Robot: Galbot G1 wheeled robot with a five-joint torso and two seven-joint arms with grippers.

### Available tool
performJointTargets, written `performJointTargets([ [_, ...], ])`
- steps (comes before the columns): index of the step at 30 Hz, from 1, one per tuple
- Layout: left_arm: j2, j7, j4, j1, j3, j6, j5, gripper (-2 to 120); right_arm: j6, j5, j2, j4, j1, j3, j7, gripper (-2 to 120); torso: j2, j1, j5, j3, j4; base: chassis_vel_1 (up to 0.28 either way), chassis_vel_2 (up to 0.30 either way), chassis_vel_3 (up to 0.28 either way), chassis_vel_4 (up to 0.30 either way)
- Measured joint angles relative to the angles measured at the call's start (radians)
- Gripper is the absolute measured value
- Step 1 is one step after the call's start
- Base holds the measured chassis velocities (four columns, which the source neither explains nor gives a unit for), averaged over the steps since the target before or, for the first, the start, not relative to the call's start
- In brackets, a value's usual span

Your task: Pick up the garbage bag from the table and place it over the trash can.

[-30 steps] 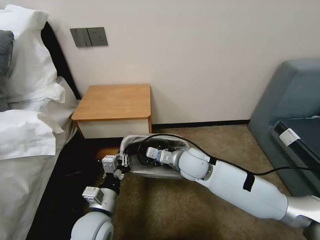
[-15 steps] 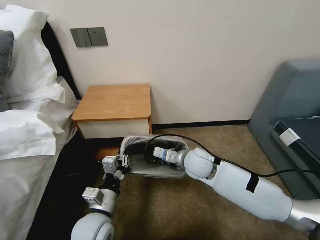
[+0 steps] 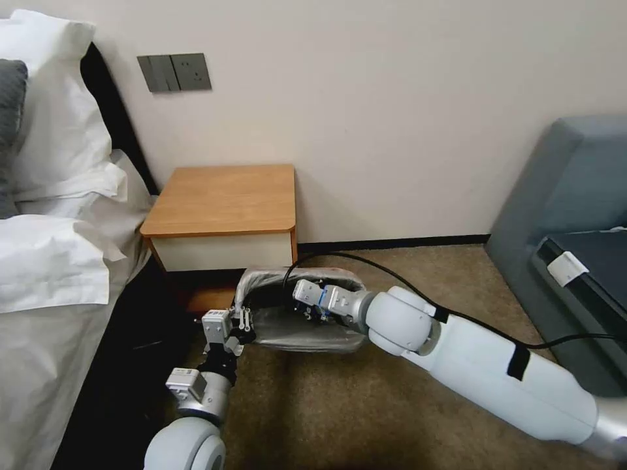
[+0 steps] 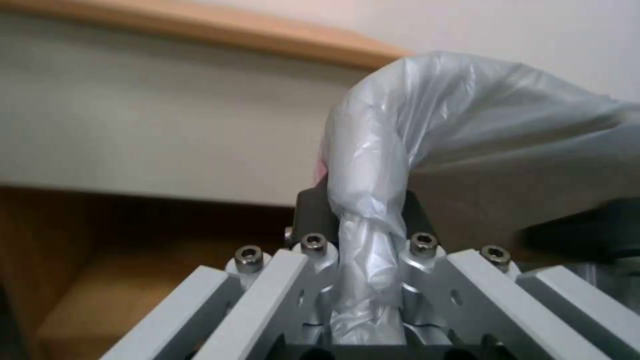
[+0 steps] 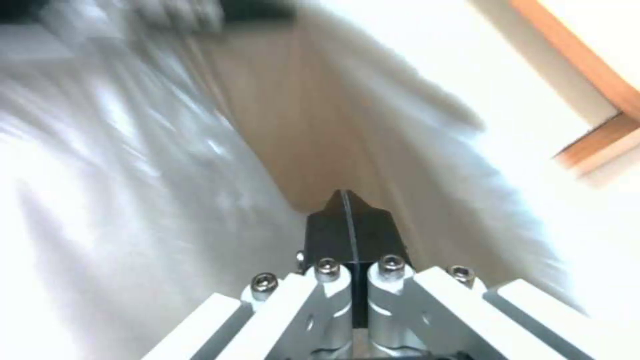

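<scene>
On the carpet just in front of the table [image 3: 222, 199] stands the trash can [image 3: 307, 339], with the garbage bag [image 3: 287, 323] already draped over its mouth and sides. Only a strip of the can's pale wall seems to show under the plastic on the near side.

At the can's left end sits the left gripper [image 3: 243, 320], its fingers [image 4: 313, 215] pinched together on a bunched fold of the bag's edge. From the left wrist, the fold [image 4: 370, 235] runs straight up from between the two dark pads, then arches over to the side as a smooth grey sheet. A faint pink trace lies on the bag just beside the left pad. Beyond the fingers are the table's white drawer front [image 4: 153, 130] and its wooden shelf [image 4: 133, 280] lower down.

Over the can's mouth, the right gripper [image 3: 312, 312] reaches in from the right with its black cable arching above. From the right wrist its fingers [image 5: 327, 232] are pressed flat together with nothing between them. Pale, shiny bag plastic [image 5: 100, 165] lies on both sides of the fingertips, and a corner of the table's wooden top [image 5: 600, 75] lies off to one side.
</scene>
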Motion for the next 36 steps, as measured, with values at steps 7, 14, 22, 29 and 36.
performJointTargets([
  [7, 0.003, -0.115, 0.0, 0.001, 0.001, 0.111, -0.119, 7, 0.064, 0.296, -0.115, 0.194, -0.159, 0.221, 0.145, 0, 0.0, 0.0, 0.0001, 0.0, -0.0002, 0.0, 0.0, 0.0, 0.0],
  [14, 0.009, -0.19, -0.014, 0.023, 0.001, 0.2, -0.176, 7, 0.206, 0.277, -0.157, 0.268, -0.424, 0.461, 0.249, 2, 0.0, 0.0, 0.0003, 0.0, -0.0001, 0.0, 0.0, 0.0, 0.0],
  [22, 0.012, -0.222, -0.016, 0.049, 0.003, 0.254, -0.194, 7, 0.32, 0.086, 0.011, 0.307, -0.834, 0.841, 0.234, 28, 0.0, 0.0, 0.0002, 0.0, -0.0004, 0.0, 0.0, 0.0, 0.0],
  [29, 0.002, -0.276, -0.062, 0.078, 0.018, 0.297, -0.208, 7, 0.5, -0.255, 0.209, 0.301, -1.051, 0.865, 0.204, 59, 0.0, 0.0, 0.0001, 0.0, 0.0, 0.0, 0.0, 0.0, 0.0],
  [36, 0.009, -0.311, -0.106, 0.092, 0.027, 0.346, -0.242, 7, 0.572, -0.387, 0.306, 0.263, -1.112, 0.878, 0.196, 84, 0.0, 0.0, 0.0, 0.0, 0.0, 0.0, 0.0, 0.0, 0.0],
])
